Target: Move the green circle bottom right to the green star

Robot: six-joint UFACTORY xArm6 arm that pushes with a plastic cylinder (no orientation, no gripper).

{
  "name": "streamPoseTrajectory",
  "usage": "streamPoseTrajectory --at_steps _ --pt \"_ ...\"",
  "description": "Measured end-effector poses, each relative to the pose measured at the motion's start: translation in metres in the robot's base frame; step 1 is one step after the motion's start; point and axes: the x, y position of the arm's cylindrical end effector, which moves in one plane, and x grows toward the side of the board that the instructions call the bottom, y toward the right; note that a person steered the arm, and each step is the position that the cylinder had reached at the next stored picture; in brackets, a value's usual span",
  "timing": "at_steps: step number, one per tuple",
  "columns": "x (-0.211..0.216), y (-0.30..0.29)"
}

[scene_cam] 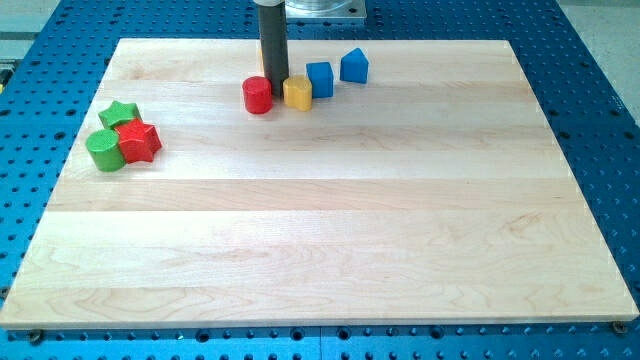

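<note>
Upright, my tip (pixel 276 94) between red cylinder (pixel 258 95) and yellow block (pixel 297 92).

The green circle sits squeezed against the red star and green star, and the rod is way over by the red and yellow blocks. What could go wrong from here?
1. My tip stands between the red circle and yellow block; leaving may nudge them.
2. The green circle touches the red star; pushing it may drag that star or the green star.
</note>
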Motion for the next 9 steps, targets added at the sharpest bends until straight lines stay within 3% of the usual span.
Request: streamPoseTrajectory --at_steps 2,3,4,5,7,9 --pt "-0.024 -0.011" --pt "-0.030 -0.056" --pt "-0.016 -0.109" --pt "0.016 -0.121" --pt "0.016 -0.137" --pt "-0.008 -0.249"
